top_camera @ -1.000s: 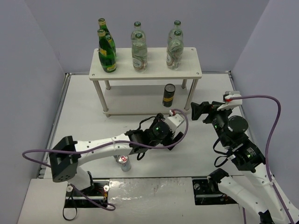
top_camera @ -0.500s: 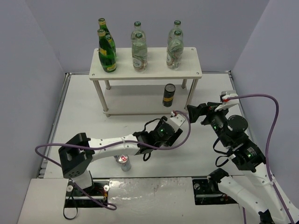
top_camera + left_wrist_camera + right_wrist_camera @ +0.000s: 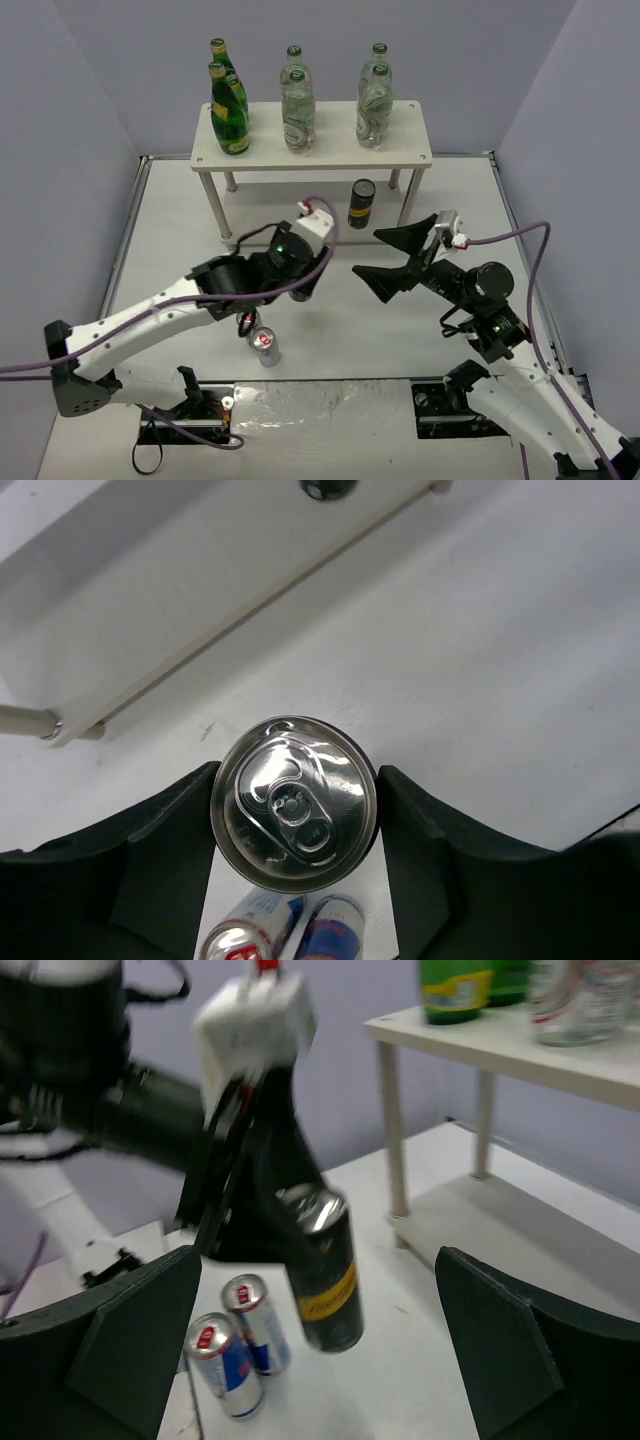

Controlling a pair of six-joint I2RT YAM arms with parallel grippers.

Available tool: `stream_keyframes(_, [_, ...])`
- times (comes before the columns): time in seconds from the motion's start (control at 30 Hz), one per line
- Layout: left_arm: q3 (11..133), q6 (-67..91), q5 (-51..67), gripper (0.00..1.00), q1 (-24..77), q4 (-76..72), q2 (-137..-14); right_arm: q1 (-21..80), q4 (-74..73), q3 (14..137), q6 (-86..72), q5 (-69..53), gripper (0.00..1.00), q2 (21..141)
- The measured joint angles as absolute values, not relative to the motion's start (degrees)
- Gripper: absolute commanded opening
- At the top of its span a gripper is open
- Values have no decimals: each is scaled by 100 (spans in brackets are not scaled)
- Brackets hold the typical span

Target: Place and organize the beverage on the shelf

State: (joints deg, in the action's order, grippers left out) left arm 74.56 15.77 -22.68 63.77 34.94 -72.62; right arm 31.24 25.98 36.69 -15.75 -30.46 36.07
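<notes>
Black can newly gripped and lifted off the bench
The left tool, wide a second ago, has closed on the can and swung it toward the shelf, where the other black can stands on the lower tier. The right tool hangs wide open just beside. The silver-blue-red cans wait on the bench.

Yellow-banded black can, silver top up, clamped between the left gripper's jaws, perhaps slightly tilted in the blurred view, two silver-blue-red cans side by side just beneath those jaws, second black can upright on the shelf's lower tier beyond them, two dark-green bottles and four clear bottles standing on its top board
</notes>
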Motion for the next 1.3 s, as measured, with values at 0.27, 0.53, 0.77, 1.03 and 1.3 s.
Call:
stream_keyframes(0.27, [9275,1719,-2091,2,5649,5186,-6569,4307,3817,3789,-1162,-3730,97,5463])
stream_keyframes(0.53, [10381,1686,-1500,2,5640,6200,-7046,4890,3905,4862,-377,-3094,94,6831])
stream_keyframes(0.77, [10746,1531,-1345,2,5575,6639,-7389,5037,4101,5129,-266,-3249,79,7349])
stream_keyframes(1.03, [10973,1396,-1140,2,5575,6726,-7588,5107,4187,5266,-274,-3476,64,7590])
stream_keyframes(1.3, [11004,1339,-1194,56,5575,6722,-7644,5109,4189,5319,-290,-3535,0,7651])
